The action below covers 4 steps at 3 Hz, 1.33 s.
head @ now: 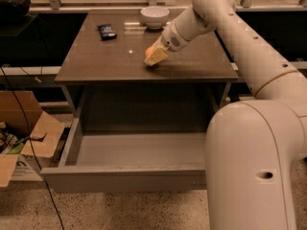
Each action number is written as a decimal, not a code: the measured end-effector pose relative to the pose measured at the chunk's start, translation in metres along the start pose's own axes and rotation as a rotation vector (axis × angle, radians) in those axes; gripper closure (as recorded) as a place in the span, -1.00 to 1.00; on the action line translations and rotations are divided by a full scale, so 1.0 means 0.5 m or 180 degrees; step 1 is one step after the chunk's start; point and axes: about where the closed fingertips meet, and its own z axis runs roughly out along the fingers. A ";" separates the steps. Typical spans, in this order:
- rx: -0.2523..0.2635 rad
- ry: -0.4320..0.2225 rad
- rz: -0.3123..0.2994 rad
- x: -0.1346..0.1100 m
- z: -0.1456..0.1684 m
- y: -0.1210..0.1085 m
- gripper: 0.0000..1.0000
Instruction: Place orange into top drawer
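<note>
The gripper (156, 56) hangs low over the middle of the cabinet top (96, 61). It seems closed around the orange (149, 51), which peeks out at its 11 o'clock side. Most of the fruit is hidden, so the hold is hard to judge. A shallow pinch on so smooth and round a fruit could let it slip and roll toward the white bowl (154, 16) at 12 o'clock. The top drawer (139, 150) stands open at 6 o'clock. A release before clearing the cabinet's front edge would miss it.
</note>
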 end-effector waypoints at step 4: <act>-0.0487 -0.0417 -0.1304 -0.060 -0.087 0.308 1.00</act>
